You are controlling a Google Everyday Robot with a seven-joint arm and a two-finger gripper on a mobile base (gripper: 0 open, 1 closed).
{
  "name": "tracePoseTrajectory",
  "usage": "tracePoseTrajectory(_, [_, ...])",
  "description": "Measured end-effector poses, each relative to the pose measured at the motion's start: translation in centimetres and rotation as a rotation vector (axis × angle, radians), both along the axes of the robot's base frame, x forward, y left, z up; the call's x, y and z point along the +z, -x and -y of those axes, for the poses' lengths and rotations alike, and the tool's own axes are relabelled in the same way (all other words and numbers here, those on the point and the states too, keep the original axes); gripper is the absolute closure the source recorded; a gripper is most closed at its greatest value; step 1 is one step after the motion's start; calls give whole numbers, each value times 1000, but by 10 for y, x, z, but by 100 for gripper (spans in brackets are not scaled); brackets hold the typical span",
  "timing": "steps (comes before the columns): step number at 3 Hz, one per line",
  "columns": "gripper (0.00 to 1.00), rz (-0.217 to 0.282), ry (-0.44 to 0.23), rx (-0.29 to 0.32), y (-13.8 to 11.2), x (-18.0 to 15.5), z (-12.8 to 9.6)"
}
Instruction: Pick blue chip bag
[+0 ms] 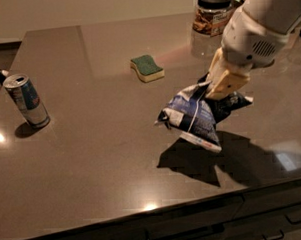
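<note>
The blue chip bag (pixel 193 117) is a crinkly dark-blue and white foil bag. It hangs tilted in the air above the dark countertop (pixel 101 144), with its shadow on the surface below it. My gripper (pixel 220 91) comes down from the upper right on a white arm and is shut on the bag's upper right end. The tan fingers (pixel 228 83) pinch the foil.
A slim blue-silver drink can (pixel 26 100) stands at the left. A green and yellow sponge (pixel 146 67) lies at centre back. A glass jar with a black lid (pixel 213 14) stands at the back right. The counter's front edge runs along the bottom, with drawers below.
</note>
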State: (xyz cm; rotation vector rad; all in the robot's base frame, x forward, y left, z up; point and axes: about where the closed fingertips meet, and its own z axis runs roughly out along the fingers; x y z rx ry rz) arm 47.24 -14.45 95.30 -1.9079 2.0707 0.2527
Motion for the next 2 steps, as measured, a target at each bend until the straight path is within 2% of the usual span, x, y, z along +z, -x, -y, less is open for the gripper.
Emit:
tracePoseTrajectory(1, [100,41,-27,-27,-3,28,8])
tracePoseTrajectory(2, [100,58,-33,-30,-6,29,5])
